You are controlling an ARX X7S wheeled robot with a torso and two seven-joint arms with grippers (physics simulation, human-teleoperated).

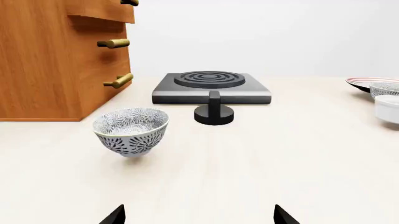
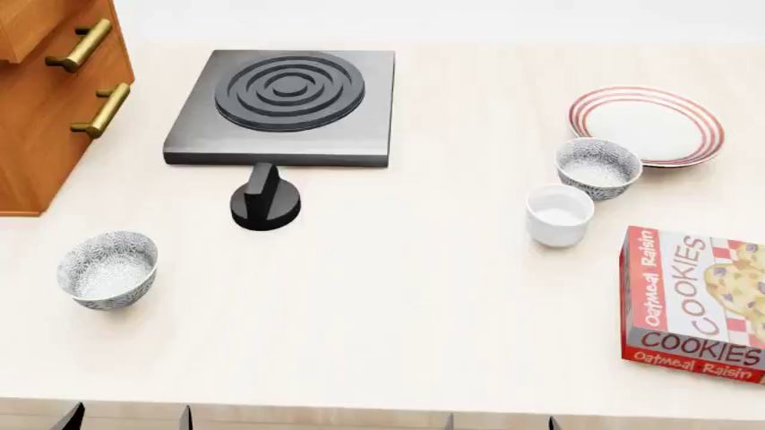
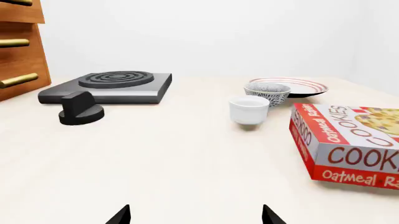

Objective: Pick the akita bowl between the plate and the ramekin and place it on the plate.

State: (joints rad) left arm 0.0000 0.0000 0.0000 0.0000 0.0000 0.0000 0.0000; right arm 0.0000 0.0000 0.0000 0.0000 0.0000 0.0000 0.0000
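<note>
The akita bowl (image 2: 597, 167), white with fine grey-black speckles, stands upright between the red-ringed plate (image 2: 651, 121) and the plain white ramekin (image 2: 560, 215) at the right of the counter. In the right wrist view the akita bowl (image 3: 267, 92) sits just behind the ramekin (image 3: 249, 109), with the plate (image 3: 305, 86) beyond it. My right gripper (image 3: 196, 217) is open and empty, well short of them. My left gripper (image 1: 199, 217) is also open and empty, facing a look-alike speckled bowl (image 1: 131, 130) that stands at the left.
A black hot plate (image 2: 285, 103) lies at the back with a black knob (image 2: 264, 199) in front of it. A wooden drawer cabinet (image 2: 48, 98) stands at the far left. A cookie box (image 2: 696, 300) lies at the right, close to the ramekin.
</note>
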